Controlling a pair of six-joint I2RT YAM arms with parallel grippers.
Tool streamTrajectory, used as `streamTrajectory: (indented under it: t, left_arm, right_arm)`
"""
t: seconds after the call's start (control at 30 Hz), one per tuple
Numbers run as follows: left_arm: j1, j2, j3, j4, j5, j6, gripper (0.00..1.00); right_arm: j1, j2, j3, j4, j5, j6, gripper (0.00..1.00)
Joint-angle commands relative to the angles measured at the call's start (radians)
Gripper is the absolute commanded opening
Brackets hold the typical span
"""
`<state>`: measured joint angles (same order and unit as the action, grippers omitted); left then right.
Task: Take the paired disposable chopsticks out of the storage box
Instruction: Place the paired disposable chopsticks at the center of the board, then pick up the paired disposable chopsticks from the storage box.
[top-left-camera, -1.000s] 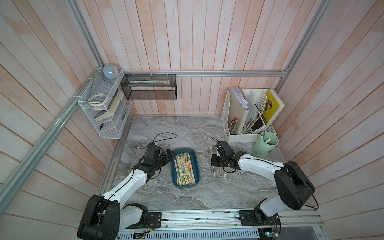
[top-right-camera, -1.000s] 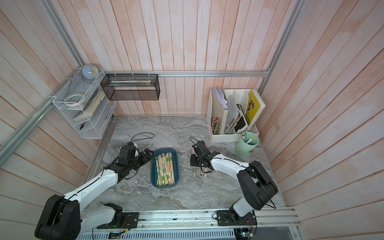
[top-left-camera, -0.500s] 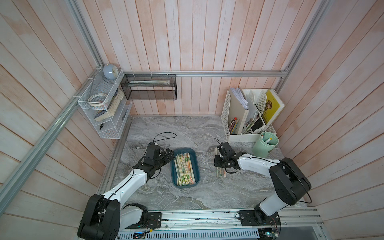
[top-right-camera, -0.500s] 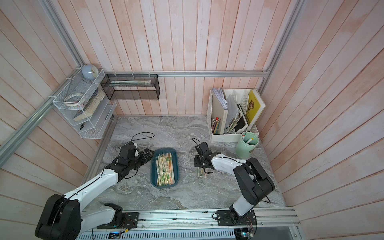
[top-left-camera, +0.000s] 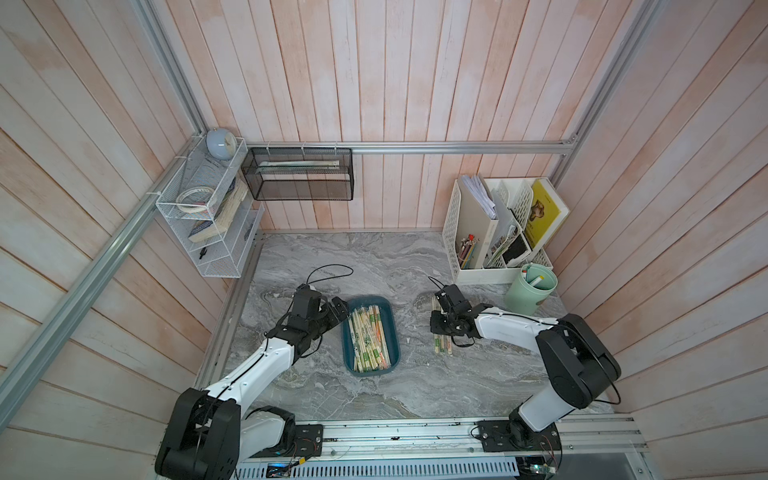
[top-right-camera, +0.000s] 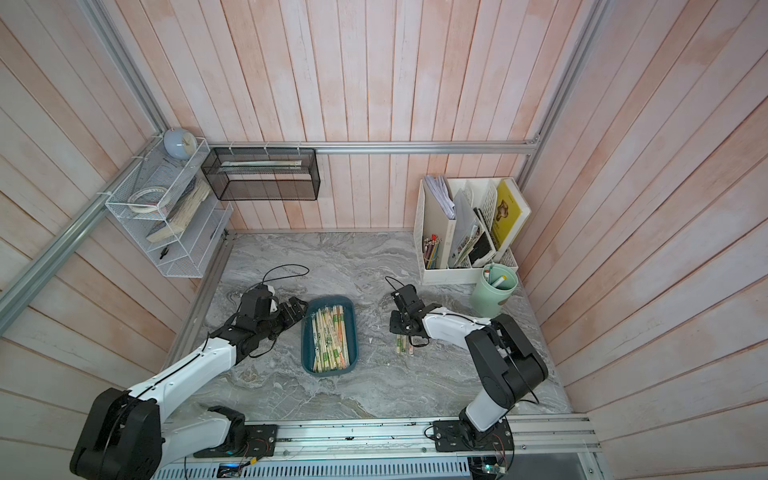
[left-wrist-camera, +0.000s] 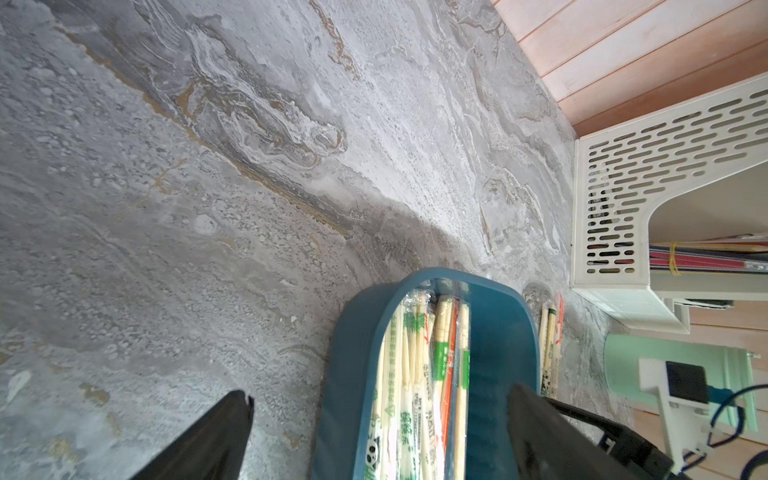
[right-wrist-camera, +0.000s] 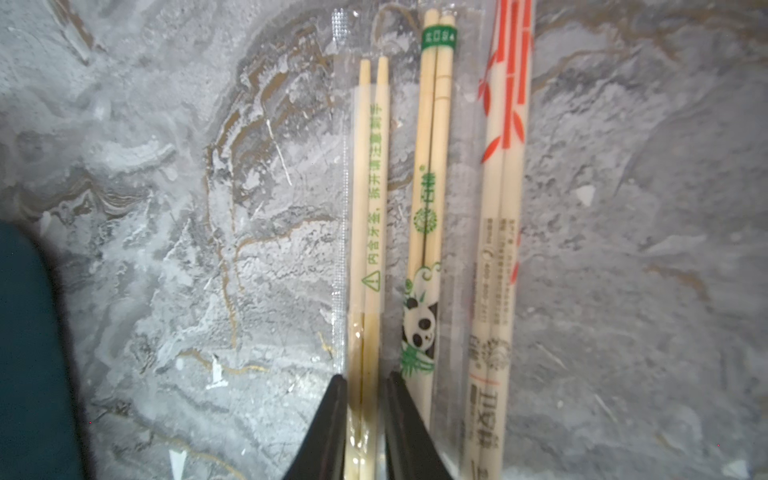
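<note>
Just now the right gripper (right-wrist-camera: 363, 399) had eased its fingers a little apart, after being shut a second before. They stood either side of a green-lettered chopstick pair (right-wrist-camera: 365, 232) lying flat on the marble tabletop (top-left-camera: 374, 266), and as far as the right wrist view showed they no longer pinched it. That pair lay just beside a panda-printed pair (right-wrist-camera: 428, 232) and a red-printed pair (right-wrist-camera: 500, 232). All three were outside the teal storage tray (top-left-camera: 394, 336), on the right arm's side. This looked like a release, one more pair delivered. Most of the sleeved chopsticks (top-left-camera: 368, 338) were still piled in the tray, so much remained to do. The left gripper (top-left-camera: 338, 309) had not moved, its fingers spread wide at the tray's far corner and holding nothing.
</note>
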<state>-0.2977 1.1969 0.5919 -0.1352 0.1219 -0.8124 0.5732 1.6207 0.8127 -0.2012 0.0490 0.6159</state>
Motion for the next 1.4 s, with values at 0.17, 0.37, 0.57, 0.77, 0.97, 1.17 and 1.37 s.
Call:
streamTrajectory:
  t: [0.17,0.37,0.57,0.77,0.97,1.17,1.37]
  left_arm:
    - [-0.004,-0.002,0.017,0.01,-0.012,0.002,1.0]
    - [-0.004,0.003,0.018,0.013,-0.018,0.01,1.0]
    - [-0.003,0.007,0.019,0.009,-0.034,0.022,1.0]
    - [0.016,-0.004,0.014,-0.016,-0.047,0.033,1.0]
    - [0.075,-0.036,-0.008,-0.03,-0.025,0.051,1.0]
    - [0.105,-0.068,-0.041,-0.023,-0.017,0.061,1.0]
    - [0.112,-0.071,-0.055,-0.006,-0.001,0.068,1.0]
  right_arm:
    - [-0.006,-0.036,0.035,-0.06,0.023,-0.008,0.25]
    - [0.004,-0.099,0.08,-0.092,-0.026,-0.004,0.29]
    - [0.075,-0.104,0.202,-0.139,-0.051,-0.013,0.31]
    - [0.176,-0.044,0.334,-0.175,-0.045,-0.012,0.31]
    - [0.253,0.044,0.427,-0.204,-0.043,-0.009,0.32]
    - [0.311,0.119,0.486,-0.243,-0.022,-0.011,0.32]
    - [0.348,0.173,0.512,-0.27,-0.008,0.002,0.32]
